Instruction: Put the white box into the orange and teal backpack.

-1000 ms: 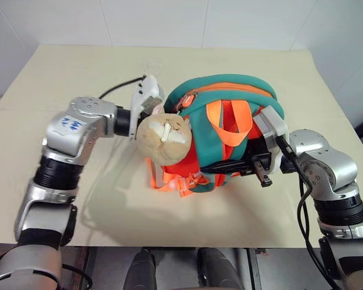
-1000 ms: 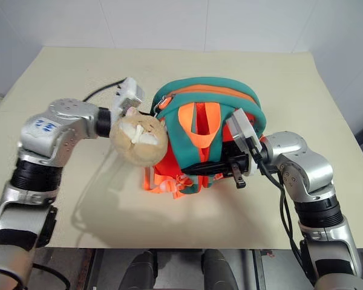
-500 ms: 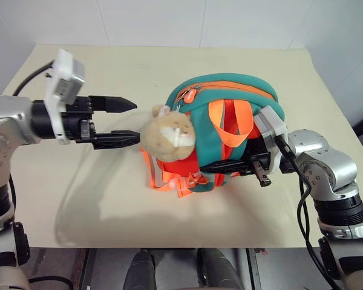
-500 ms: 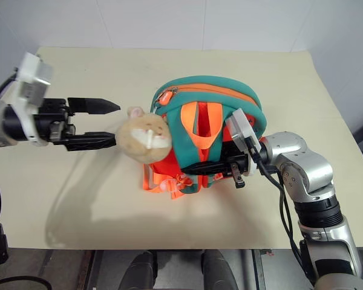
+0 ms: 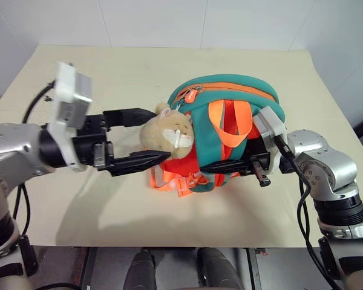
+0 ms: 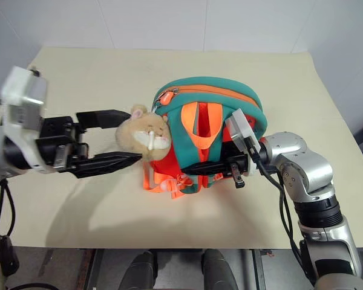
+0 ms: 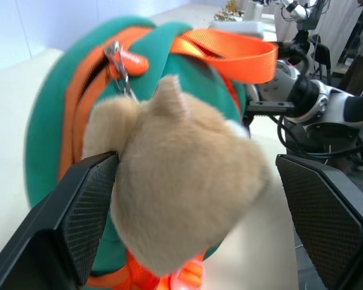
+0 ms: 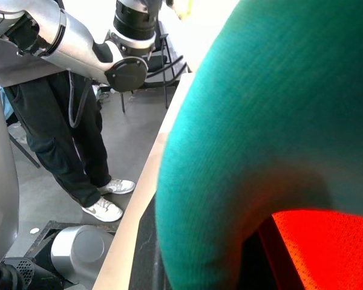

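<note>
The orange and teal backpack [image 5: 230, 130] stands in the middle of the table [image 5: 78, 66]. Its tan plush toy [image 5: 168, 132] hangs at the backpack's nine o'clock side. The left gripper [image 5: 146, 136] is wide open, holding nothing — one black finger above the toy, one below. At four o'clock, the right gripper [image 5: 221, 168] is pinched shut on the backpack's lower edge.

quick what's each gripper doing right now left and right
Left gripper: open, its fingers either side of the plush toy, holding nothing.
Right gripper: shut on the backpack.
</note>
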{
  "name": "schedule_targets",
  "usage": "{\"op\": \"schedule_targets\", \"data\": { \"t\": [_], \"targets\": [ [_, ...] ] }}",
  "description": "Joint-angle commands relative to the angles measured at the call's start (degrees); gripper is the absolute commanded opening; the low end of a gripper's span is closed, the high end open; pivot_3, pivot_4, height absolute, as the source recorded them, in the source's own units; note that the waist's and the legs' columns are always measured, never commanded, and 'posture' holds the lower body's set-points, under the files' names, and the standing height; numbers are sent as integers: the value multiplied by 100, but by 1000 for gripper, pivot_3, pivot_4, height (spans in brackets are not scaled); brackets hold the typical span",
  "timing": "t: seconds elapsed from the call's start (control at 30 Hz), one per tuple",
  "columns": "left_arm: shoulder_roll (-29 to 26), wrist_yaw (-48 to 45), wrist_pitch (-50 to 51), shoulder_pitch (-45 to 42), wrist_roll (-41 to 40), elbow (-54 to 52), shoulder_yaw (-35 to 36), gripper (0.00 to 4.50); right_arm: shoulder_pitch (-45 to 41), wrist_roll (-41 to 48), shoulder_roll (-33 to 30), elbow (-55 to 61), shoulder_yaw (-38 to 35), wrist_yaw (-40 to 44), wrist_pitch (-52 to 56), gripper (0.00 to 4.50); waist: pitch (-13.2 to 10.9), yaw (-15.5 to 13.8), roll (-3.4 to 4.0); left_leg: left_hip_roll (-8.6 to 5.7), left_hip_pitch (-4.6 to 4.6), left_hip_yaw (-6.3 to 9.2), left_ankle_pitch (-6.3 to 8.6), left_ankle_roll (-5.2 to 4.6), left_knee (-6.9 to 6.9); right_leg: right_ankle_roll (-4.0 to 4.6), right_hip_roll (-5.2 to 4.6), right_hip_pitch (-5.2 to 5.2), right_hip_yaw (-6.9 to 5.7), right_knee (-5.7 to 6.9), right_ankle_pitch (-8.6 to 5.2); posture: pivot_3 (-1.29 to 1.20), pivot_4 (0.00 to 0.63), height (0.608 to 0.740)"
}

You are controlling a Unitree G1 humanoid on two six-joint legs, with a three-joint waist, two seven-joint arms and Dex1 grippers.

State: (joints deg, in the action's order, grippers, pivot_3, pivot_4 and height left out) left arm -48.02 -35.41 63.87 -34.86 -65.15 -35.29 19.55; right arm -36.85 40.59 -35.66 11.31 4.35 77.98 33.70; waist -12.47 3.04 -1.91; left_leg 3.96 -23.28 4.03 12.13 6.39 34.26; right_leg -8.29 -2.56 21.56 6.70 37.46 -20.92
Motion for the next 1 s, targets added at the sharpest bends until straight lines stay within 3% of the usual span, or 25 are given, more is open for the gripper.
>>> {"op": "schedule_targets", "data": {
  "t": [0.03,0.17,0.2,0.5,0.6,0.73,1.0],
  "targets": [
    [-87,146,-324,-182,499,100,-427,4460,-77,45,16,147,-38,20,-88,0,0,5,0,0,0,0,0,0,-1,0,0,0,0,-2,0,0,150,740],
    [-68,327,-550,-560,1338,496,-1198,4460,-47,38,19,178,-57,-26,-86,0,0,-3,0,0,1,0,-1,1,-4,0,2,0,0,-3,0,0,150,740],
    [-16,349,-513,-650,1330,552,-1249,4289,-43,36,24,186,-63,-44,-80,0,0,-5,0,-2,1,0,-1,1,-3,0,1,0,1,-3,0,0,150,740],
    [-231,74,-101,-916,823,684,-954,1845,33,60,15,230,-82,-120,-62,0,0,-10,0,-3,-2,0,0,1,-10,-1,-1,0,0,-11,0,0,150,740],
    [-496,-93,42,-987,619,803,-724,1311,53,95,40,229,-100,-142,-46,0,0,-1,0,-3,-1,0,0,1,-10,-1,-1,0,1,-9,0,0,150,740],
    [-986,-449,63,-1003,557,1124,-455,939,132,217,105,236,-173,-206,2,0,0,26,0,-3,1,0,0,0,-14,0,0,2,1,-7,-1,0,150,740],
    [-1639,-1245,-170,-1179,795,2195,-354,815,485,548,209,618,-242,-557,179,0,-1,25,1,-2,0,-1,0,0,-22,3,0,5,0,-12,-2,0,150,740]
  ]
}}
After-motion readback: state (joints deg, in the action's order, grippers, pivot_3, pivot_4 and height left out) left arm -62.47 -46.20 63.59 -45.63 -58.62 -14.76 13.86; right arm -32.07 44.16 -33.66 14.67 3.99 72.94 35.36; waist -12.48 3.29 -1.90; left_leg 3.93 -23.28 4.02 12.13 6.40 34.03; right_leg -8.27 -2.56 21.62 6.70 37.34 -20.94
